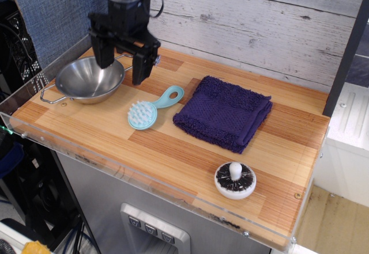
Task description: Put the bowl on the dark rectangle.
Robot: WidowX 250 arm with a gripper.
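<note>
Two bowl [89, 79] handles run front-left to back-right; claw [121, 69] spread above.

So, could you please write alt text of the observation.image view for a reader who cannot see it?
A black robot gripper hangs open over the right rim of a steel bowl at the left of a wooden table. To the right lie a light blue brush, a dark purple towel and a small white knobbed object.
</note>
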